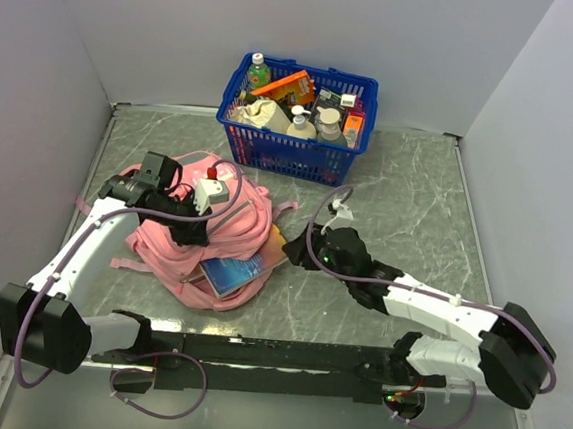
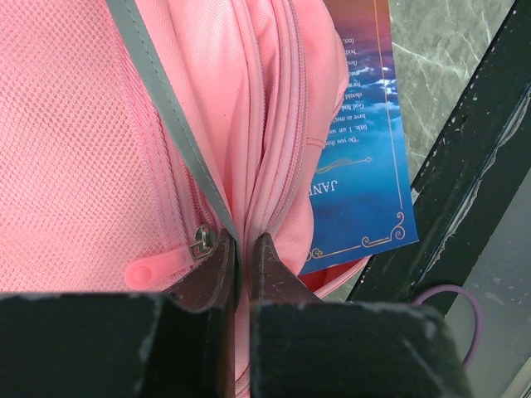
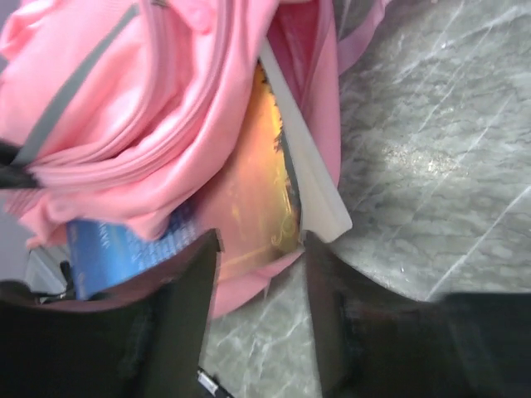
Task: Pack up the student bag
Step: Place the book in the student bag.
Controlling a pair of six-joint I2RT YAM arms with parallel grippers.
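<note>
The student bag [image 1: 249,219] lies slumped on the counter [image 1: 417,216], left of the middle and in front of the left arm, with its mouth turned toward the near right. The left claw [image 2: 245,249] is pinched almost closed on the bag's pink fabric. A fold beside the grey trim [image 2: 166,108] sits between the two tips, and a metal zip pull [image 2: 200,242] lies just to their left.

A blue book [image 1: 233,272] sticks out of the bag's mouth. The other end of its cover is orange-yellow, with the pale page edge showing.

The right claw [image 3: 261,249] stands with its jaws apart and holds nothing — its tips are at the bag's open edge, near the orange-yellow end of the book. The wrist view is blurred there, so whether they touch the fabric cannot be told.

At the back of the counter, just behind the bag, a blue basket [image 1: 284,156] stands full of bottles and packets.
</note>
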